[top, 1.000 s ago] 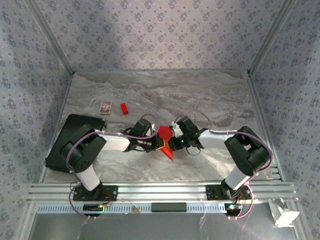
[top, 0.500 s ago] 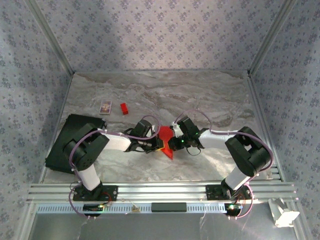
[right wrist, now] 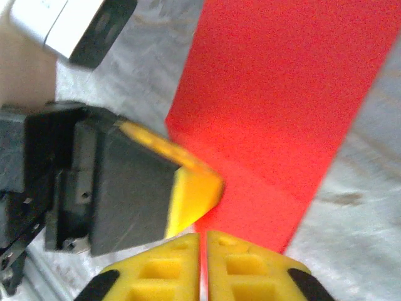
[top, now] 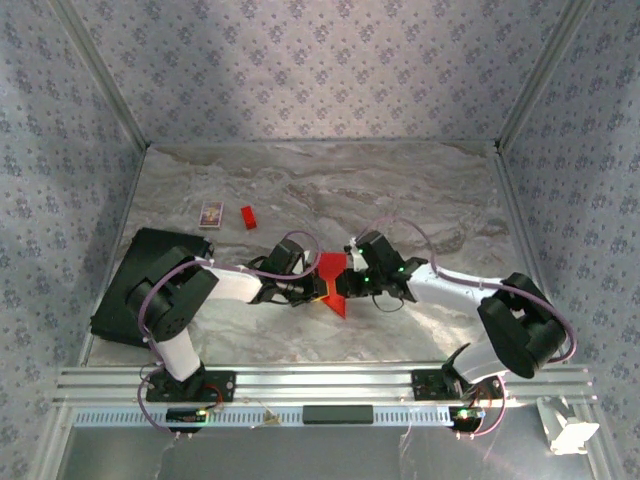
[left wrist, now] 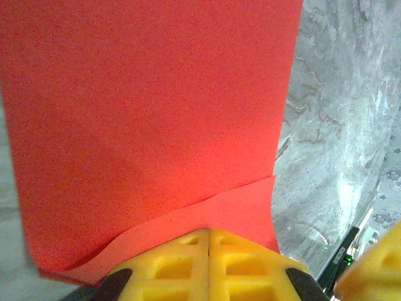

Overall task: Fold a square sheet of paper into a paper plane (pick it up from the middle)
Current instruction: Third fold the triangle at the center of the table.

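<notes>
red thin paper sheet [top: 330, 267], centre frame, partly folded; left tool [left wrist: 208, 235] pinches it, right tool [right wrist: 202, 238] raised just off it; final folds judged outstanding.

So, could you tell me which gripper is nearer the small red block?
Left. The left gripper holds the red paper on the side facing the red block; the right gripper is above its far side.

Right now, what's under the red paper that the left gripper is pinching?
Marbled table shows beside the red paper. Directly beneath is hidden by the sheet itself and by the left gripper pinching it, so I can't tell what lies there.
</notes>
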`<move>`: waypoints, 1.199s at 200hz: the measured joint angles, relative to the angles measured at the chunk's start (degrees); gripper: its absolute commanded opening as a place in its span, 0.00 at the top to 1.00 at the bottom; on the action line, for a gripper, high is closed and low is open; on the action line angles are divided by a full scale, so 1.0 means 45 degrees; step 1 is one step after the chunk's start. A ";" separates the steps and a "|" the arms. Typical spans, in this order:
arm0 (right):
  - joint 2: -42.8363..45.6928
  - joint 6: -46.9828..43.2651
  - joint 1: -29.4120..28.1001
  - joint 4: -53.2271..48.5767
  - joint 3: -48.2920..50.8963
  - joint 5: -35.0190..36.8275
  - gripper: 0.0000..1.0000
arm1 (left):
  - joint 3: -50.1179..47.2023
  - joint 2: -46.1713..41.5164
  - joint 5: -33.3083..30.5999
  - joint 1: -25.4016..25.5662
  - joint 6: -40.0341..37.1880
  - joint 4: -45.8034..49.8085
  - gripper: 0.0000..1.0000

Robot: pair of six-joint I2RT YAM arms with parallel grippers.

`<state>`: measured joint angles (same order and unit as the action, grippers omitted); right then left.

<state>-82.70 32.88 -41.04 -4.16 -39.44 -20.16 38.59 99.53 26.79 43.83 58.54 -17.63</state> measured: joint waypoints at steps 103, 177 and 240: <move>-0.1535 0.0899 -0.1166 -0.0083 -0.0500 -0.0141 1.00 | 0.0034 0.0000 0.0000 0.0000 -0.0049 0.0073 0.99; -0.1598 0.1321 -0.1166 0.0316 0.0248 -0.0146 1.00 | 0.0121 0.0000 -0.0005 0.0000 -0.0102 0.0257 0.99; -0.0471 0.1647 -0.1175 0.0447 0.0772 -0.0306 1.00 | 0.0151 0.0005 -0.0005 0.0000 -0.0141 0.0321 0.99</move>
<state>-84.82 40.29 -46.33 -2.15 -35.97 -21.54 39.27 99.55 26.76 43.83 57.91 -16.19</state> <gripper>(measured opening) 0.051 0.047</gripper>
